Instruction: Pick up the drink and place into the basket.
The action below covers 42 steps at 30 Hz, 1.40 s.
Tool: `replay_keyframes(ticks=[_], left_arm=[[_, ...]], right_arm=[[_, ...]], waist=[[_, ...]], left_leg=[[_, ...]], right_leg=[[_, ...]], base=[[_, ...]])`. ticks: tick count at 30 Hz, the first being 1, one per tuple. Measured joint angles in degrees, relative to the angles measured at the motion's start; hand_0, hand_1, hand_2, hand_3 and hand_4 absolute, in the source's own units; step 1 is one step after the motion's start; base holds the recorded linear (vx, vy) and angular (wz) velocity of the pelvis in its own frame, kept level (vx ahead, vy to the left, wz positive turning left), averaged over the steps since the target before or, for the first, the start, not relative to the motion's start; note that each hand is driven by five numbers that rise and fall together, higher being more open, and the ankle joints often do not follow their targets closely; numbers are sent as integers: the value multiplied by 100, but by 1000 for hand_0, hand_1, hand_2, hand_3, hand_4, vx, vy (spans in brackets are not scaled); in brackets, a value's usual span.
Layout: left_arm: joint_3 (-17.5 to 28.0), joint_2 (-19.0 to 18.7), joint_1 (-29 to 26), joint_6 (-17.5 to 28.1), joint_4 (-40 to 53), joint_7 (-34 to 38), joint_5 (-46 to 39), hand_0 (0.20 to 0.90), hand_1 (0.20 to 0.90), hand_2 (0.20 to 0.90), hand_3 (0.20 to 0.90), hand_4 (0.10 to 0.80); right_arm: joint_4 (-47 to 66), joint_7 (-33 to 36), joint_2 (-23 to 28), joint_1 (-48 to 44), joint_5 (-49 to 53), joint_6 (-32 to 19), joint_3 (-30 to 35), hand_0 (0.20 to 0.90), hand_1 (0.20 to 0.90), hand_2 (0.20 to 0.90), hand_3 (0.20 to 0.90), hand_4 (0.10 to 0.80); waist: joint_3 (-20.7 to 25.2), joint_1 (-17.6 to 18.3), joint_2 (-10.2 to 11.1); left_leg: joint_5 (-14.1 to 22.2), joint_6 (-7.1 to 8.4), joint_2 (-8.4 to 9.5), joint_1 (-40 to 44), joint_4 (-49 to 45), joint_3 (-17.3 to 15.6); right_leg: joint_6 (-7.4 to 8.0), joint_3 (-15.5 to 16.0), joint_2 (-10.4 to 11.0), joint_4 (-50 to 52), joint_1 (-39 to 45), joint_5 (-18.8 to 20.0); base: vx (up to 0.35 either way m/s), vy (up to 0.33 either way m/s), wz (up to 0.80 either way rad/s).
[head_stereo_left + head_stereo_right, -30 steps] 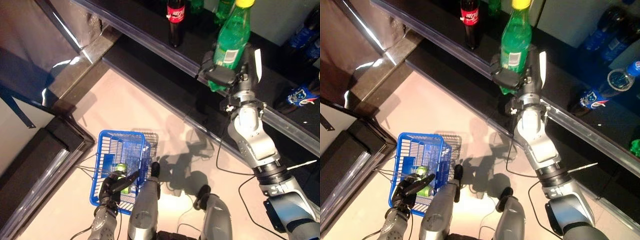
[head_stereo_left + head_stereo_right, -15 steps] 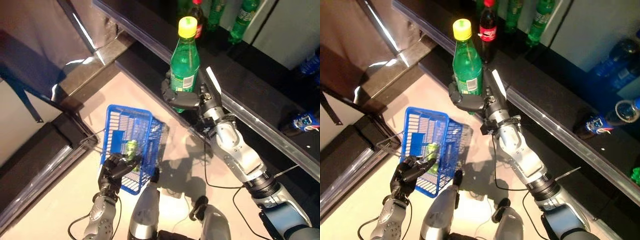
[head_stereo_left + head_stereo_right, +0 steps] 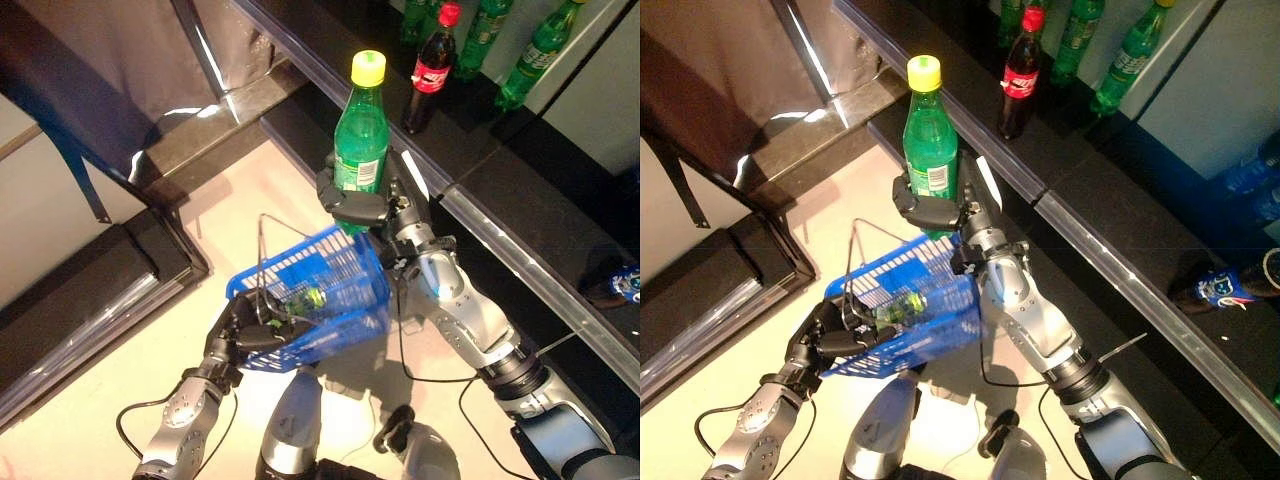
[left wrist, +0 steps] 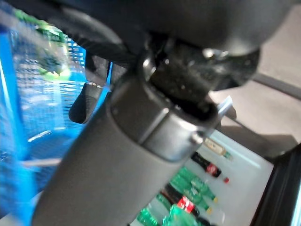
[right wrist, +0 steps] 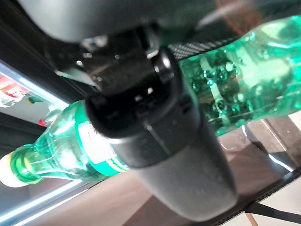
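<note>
A green drink bottle (image 3: 360,135) with a yellow cap stands upright in my right hand (image 3: 372,206), whose fingers curl round its lower body; the right wrist view shows the same bottle (image 5: 225,94) against the thumb. It hangs just above the far rim of a blue wire basket (image 3: 345,300). My left hand (image 3: 245,335) is shut on the basket's wire handle and holds it lifted off the floor and tilted. A small green can (image 3: 305,298) lies inside the basket (image 3: 930,310).
A black shelf ledge (image 3: 470,215) runs diagonally behind my right arm. On it stand a dark cola bottle (image 3: 428,68) and several green bottles (image 3: 535,50). A dark cabinet (image 3: 80,290) stands at the left, with pale floor (image 3: 200,215) between.
The left hand has raised and tipped the basket toward the bottle. The right hand has brought the bottle over the basket's far rim. The camera view has shifted too.
</note>
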<state>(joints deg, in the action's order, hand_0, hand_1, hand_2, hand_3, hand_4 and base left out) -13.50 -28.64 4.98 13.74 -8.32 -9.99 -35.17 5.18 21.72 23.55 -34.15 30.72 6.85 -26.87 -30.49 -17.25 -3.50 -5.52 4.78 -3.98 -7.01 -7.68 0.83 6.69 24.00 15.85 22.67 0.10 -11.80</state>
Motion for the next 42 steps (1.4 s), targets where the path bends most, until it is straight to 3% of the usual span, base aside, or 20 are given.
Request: replay_keyframes(ticks=[4,24,34,42], left_arm=[[-158,-358,-13,-8,244,-217,50,300,300,300,200,100],[-383,-400,-191,-107,508,-693,-15,300,300,300,200,100],[-387,-393,-201,-122,509,-701,-212,300,300,300,200,100],[-399,-316,-165,-122,513,-644,-232,300,300,300,200,100]], right_arm=[[-108,106,-122,1,141,40,-66,300,300,300,200,100],[-1169,595,-688,33,779,69,-384,300,300,300,200,100],[-1696,1054,-999,889,881,-101,-406,300,300,300,200,100],[-1821,1546,-1228,1743,1001,-517,-466,300,300,300,200,100]], waist=[[0,-4,0],[2,-145,0],[7,-119,2],[21,22,3]], left_leg=[[0,-1,38,1,-7,58],[-2,1,46,1,-6,126],[-10,10,49,-4,61,134],[-10,12,43,-48,91,118]], right_leg=[[10,71,28,-6,60,-11],[20,102,23,-2,83,-24],[21,99,23,-1,51,-57],[21,69,24,2,-31,-79]], base=[[-3,0,8],[-2,-1,0],[-19,-5,0],[-26,5,-1]])
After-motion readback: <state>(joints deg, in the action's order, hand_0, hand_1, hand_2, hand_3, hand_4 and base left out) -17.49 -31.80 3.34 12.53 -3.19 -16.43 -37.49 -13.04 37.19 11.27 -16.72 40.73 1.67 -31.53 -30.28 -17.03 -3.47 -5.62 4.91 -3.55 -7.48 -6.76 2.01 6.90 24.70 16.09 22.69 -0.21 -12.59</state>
